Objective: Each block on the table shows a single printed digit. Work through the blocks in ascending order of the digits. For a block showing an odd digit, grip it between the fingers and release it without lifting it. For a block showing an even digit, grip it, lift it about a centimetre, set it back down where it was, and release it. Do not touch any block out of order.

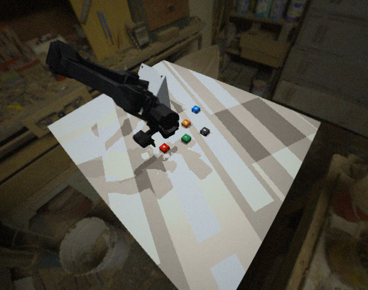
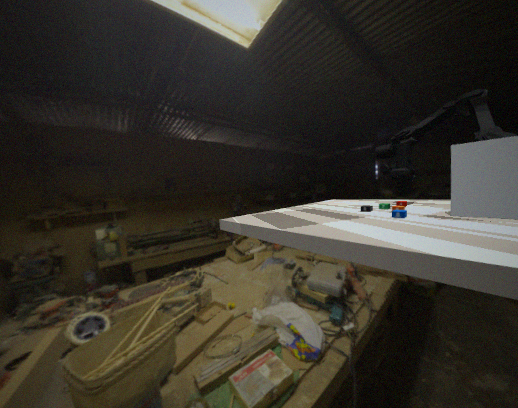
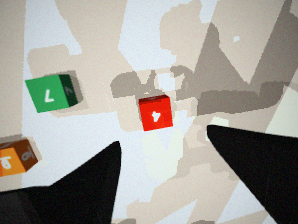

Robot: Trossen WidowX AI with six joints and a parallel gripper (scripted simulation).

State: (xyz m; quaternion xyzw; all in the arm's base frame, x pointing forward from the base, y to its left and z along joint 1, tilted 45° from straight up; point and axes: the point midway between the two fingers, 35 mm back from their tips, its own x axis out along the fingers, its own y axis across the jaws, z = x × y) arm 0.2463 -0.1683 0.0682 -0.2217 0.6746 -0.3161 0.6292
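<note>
My gripper is open and empty, hanging above the table near the red block. The red block shows a 4 and lies just ahead of the gap between the fingertips in the wrist view. The green block shows a 7. The orange block is at the wrist view's left edge, its digit not clearly readable. The black block and blue block have digits too small to read.
All the blocks rest on the table, which has patterned light and shadow patches. A grey box-like body stands on the table behind the arm. The green and orange blocks lie to one side of the red block.
</note>
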